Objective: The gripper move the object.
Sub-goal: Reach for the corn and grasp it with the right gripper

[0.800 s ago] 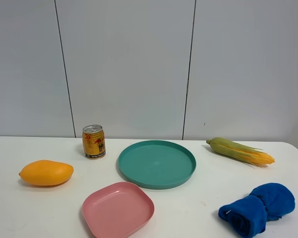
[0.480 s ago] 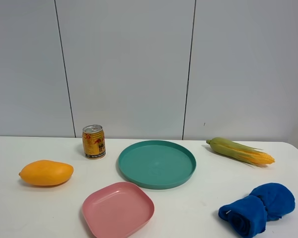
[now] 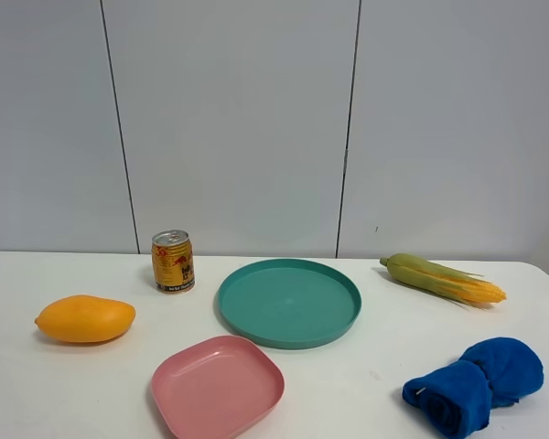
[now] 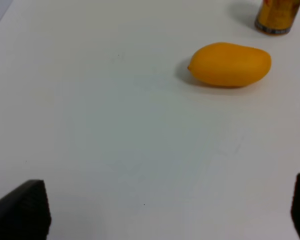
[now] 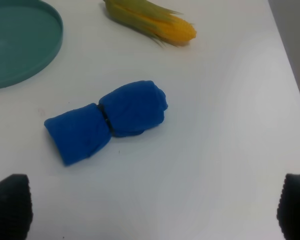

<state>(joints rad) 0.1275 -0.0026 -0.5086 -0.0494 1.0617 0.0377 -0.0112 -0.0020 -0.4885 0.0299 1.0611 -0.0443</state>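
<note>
The corn cob (image 3: 444,278) lies on the white table at the right rear, green husk end toward the teal plate, yellow kernel end toward the right edge. It also shows in the right wrist view (image 5: 151,21). Neither arm shows in the high view. My right gripper (image 5: 152,210) is open, its black fingertips (image 5: 10,206) wide apart, well short of the corn, with the blue cloth (image 5: 107,120) between. My left gripper (image 4: 165,212) is open and empty over bare table, apart from the orange mango (image 4: 230,64).
A teal round plate (image 3: 289,302) sits mid-table, a pink square plate (image 3: 218,385) in front of it. A gold drink can (image 3: 173,262) stands at the left rear, the mango (image 3: 84,318) at far left. The blue cloth (image 3: 476,382) lies near the front right corner.
</note>
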